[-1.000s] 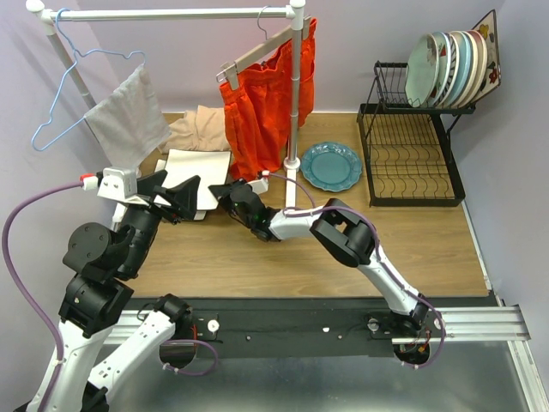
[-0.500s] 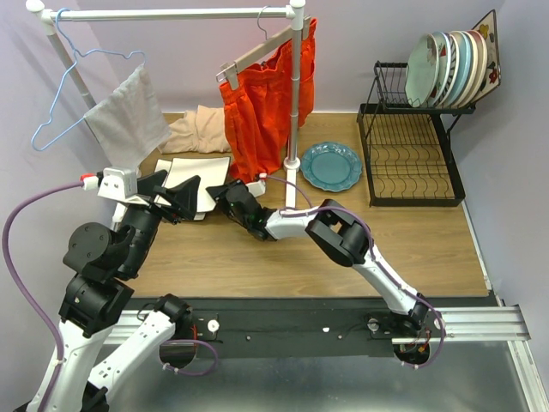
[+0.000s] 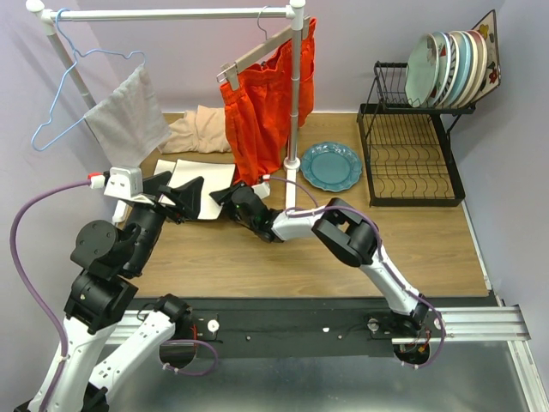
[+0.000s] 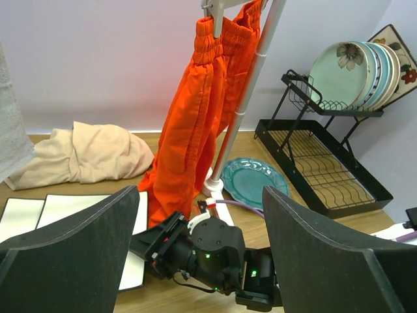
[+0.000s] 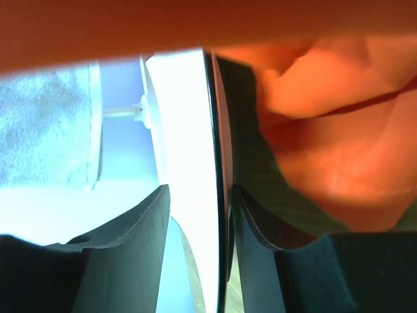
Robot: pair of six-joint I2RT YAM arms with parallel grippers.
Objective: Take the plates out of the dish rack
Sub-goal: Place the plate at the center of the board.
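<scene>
Plates [image 3: 450, 69] stand on edge in a tight row on the upper shelf of the black wire rack [image 3: 412, 163]. A pale mint one [image 3: 425, 73] is at the row's left end and a square flowered one [image 3: 490, 43] at its right end. One teal plate [image 3: 331, 166] lies flat on the wooden table [image 3: 349, 275], just left of the rack's base. Well left of the rack, past orange shorts [image 3: 257, 112] hanging from a white rail [image 3: 171, 15], two square white plates [image 3: 206, 172] lie partly overlapping on the table. The right gripper [image 3: 216, 194] reaches away from the rack to the edge of the square plate nearer the rack. Its fingers are parted, with the plate's white rim running between them. The right wrist view shows a thin gap beside one finger, but whether the other finger touches the rim cannot be told. The left gripper [image 3: 176, 184] hovers over the same square plates, farther from the rack, with its two fingers spread wide and nothing between them. Farther still from the rack, a grey cloth [image 3: 127, 120] and a blue hanger [image 3: 64, 103] hang from the rail. A beige cloth [image 3: 199, 129] lies heaped on the table just behind the square plates.
</scene>
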